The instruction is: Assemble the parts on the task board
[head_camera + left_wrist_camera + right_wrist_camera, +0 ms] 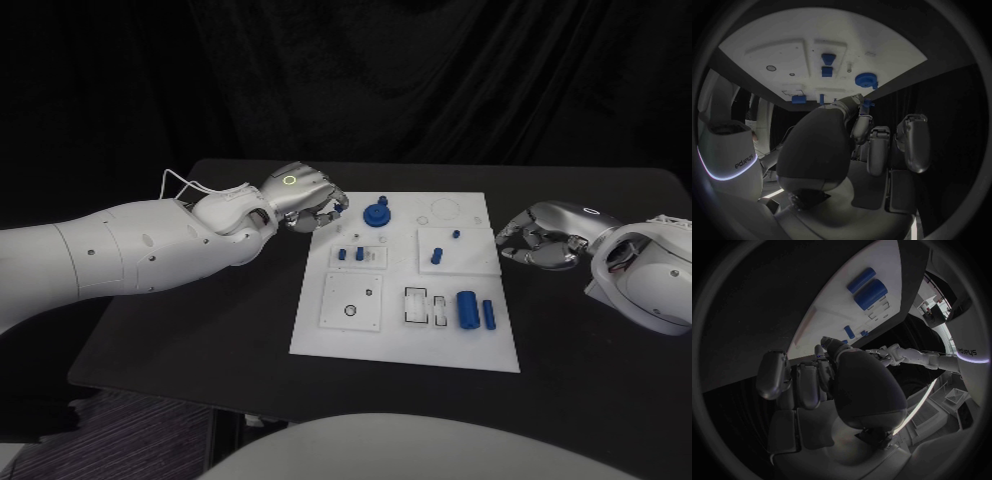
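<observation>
The white task board (404,330) lies mid-table. On it are a round blue part (378,213), small blue pegs (351,254) and two blue cylinders (473,309). My left hand (303,195) hovers at the board's far left corner with its fingers curled. In the left wrist view, it pinches a small blue part (867,103) at the thumb tip, above the board (767,40) and near the round part (866,79). My right hand (541,245) sits at the board's right edge with its fingers curled in and nothing plainly held. The cylinders (868,290) lie to the left of that hand (848,385).
The board carries raised white blocks with holes (353,300) and rectangular slots (417,305). The black table (188,320) stretches out to the left of the board and at its front. A dark curtain hangs behind the table.
</observation>
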Controlling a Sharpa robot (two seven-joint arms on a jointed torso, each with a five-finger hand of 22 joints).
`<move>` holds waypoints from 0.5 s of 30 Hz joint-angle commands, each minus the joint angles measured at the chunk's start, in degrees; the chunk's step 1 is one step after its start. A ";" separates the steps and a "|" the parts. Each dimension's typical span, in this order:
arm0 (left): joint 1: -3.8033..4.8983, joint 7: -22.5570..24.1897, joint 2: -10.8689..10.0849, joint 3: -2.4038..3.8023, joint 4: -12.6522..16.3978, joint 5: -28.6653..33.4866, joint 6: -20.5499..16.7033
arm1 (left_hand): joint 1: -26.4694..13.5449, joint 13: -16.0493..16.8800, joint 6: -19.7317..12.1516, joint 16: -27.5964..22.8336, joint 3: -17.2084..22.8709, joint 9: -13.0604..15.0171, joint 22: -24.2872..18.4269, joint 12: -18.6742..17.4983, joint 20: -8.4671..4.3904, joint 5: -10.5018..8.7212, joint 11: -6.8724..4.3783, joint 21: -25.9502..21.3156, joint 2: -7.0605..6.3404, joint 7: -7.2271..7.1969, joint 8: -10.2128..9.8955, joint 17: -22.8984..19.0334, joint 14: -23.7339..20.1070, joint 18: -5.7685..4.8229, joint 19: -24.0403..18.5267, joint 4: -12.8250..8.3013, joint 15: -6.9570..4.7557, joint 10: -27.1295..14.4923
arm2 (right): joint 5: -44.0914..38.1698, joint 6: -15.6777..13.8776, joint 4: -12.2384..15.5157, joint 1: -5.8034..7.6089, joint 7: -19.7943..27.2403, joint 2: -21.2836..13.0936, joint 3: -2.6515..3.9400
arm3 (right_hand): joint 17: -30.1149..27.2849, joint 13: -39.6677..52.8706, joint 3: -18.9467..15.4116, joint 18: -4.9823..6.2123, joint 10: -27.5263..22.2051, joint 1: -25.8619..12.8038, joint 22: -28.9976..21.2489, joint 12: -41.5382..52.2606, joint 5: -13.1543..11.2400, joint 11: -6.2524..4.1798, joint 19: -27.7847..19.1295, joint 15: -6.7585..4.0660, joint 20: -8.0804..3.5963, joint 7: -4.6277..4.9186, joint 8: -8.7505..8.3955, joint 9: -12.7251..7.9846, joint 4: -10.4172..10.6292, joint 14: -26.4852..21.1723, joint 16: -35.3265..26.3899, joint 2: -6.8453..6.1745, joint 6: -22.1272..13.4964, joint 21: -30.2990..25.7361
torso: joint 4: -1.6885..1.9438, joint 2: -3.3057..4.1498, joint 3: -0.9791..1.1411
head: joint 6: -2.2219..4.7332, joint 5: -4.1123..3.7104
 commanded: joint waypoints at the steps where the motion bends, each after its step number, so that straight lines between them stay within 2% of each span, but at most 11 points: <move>1: 0.33 0.56 0.68 0.02 0.57 -4.49 5.86 | -0.27 1.99 -0.08 0.15 -0.05 5.97 10.77 -0.46 0.01 0.23 0.12 -0.42 0.02 -0.07 0.21 15.09 5.94 0.68 -0.49 0.23 0.15 -0.50 | -0.12 0.42 -0.05 -0.10 -0.97 0.02 0.03 | -0.09 -0.01 -0.07 0.46 -0.10 -0.05 9.11 -0.19 -0.29 0.29 -0.25 0.38 -0.03 0.06 0.28 0.08 0.17 1.42 -0.21 -0.18 0.45 -0.36 | -0.03 -0.11 0.11 | -0.01 -0.23; 2: 0.43 0.62 1.25 0.02 0.58 -4.71 6.73 | -0.33 1.80 -0.13 0.15 -0.13 6.03 10.75 -0.77 0.02 0.29 0.13 -0.51 0.04 -0.06 0.21 15.09 5.94 0.70 -0.56 0.27 0.16 -0.75 | -0.12 0.40 -0.09 -0.10 -0.94 0.07 0.03 | -0.05 -0.03 -0.09 0.47 -0.12 -0.09 9.10 -0.20 -0.35 0.31 -0.26 0.39 -0.02 0.07 0.30 0.08 0.20 1.43 -0.19 -0.19 0.47 -0.39 | -0.09 -0.26 0.22 | -0.01 -0.28; 15: 0.37 1.22 5.09 0.02 -1.39 -5.11 9.73 | -0.46 1.37 -0.42 0.15 -0.73 6.40 10.64 -1.52 0.04 1.04 0.16 -0.90 0.24 -0.03 0.23 15.09 5.94 0.77 -0.89 0.30 0.20 -1.26 | -0.12 0.56 -0.36 -0.12 -0.65 0.41 0.03 | -0.12 -0.04 -0.15 0.46 -0.11 -0.15 9.11 -0.20 -0.46 0.35 -0.26 0.42 0.00 0.07 0.33 0.09 0.25 1.41 -0.23 -0.18 0.54 -0.38 | -0.04 -0.21 0.18 | -0.01 -0.69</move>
